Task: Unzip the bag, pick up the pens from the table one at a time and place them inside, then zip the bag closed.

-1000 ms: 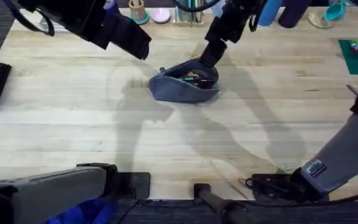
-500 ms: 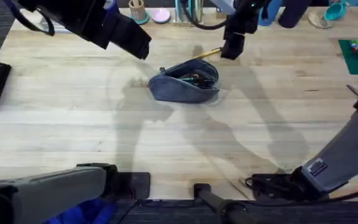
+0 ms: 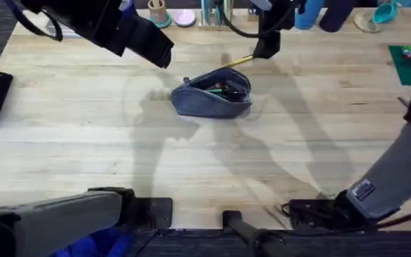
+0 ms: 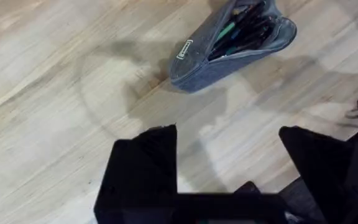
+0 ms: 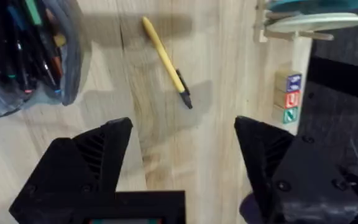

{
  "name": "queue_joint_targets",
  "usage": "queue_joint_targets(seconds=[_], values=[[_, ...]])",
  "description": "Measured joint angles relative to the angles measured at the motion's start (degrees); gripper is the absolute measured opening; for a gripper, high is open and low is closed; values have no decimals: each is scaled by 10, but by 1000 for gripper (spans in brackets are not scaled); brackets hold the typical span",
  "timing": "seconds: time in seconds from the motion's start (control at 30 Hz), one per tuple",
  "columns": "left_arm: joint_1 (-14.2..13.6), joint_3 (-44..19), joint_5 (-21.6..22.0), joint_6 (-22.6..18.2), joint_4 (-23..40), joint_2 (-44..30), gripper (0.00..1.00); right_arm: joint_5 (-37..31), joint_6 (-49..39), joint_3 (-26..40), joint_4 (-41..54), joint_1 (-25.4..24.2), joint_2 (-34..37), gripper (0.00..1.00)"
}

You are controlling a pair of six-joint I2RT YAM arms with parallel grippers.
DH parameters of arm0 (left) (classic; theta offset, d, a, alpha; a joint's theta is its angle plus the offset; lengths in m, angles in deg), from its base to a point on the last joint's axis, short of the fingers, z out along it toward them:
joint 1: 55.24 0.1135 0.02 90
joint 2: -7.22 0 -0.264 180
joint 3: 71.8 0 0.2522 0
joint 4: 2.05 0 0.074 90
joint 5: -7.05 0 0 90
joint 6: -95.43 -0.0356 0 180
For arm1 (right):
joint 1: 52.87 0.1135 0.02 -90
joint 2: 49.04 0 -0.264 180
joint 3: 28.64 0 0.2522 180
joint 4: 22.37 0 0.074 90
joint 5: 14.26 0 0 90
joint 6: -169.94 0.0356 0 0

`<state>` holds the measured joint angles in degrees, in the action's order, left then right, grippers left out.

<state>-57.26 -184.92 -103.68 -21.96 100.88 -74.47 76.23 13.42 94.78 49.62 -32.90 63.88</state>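
— Where is the slim yellow pen (image 5: 165,62) found?
— On the light wooden table (image 3: 84,135), just beyond the unzipped blue-grey fabric pouch (image 3: 212,94).
— And the grippers?
— The right gripper (image 5: 182,158) and left gripper (image 4: 229,162) are both held wide apart, nothing grasped.

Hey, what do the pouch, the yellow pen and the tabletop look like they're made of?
The pouch looks like soft blue-grey woven fabric, matte: it sags and creases, with a small sewn label on its side. The yellow pen seems smooth plastic, with a black tip and clip. The tabletop appears to be light wood, or possibly a laminate, showing pale plank grain and a low sheen.
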Motion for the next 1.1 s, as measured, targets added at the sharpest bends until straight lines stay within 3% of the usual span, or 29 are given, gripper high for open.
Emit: queue_joint_targets(seconds=[0.8,1.1], values=[[0,0,0,5,0,0,996,11,-14,1,-38,-4,145,996],[0,0,0,5,-1,0,995,53,-14,2,-47,-6,174,996]])
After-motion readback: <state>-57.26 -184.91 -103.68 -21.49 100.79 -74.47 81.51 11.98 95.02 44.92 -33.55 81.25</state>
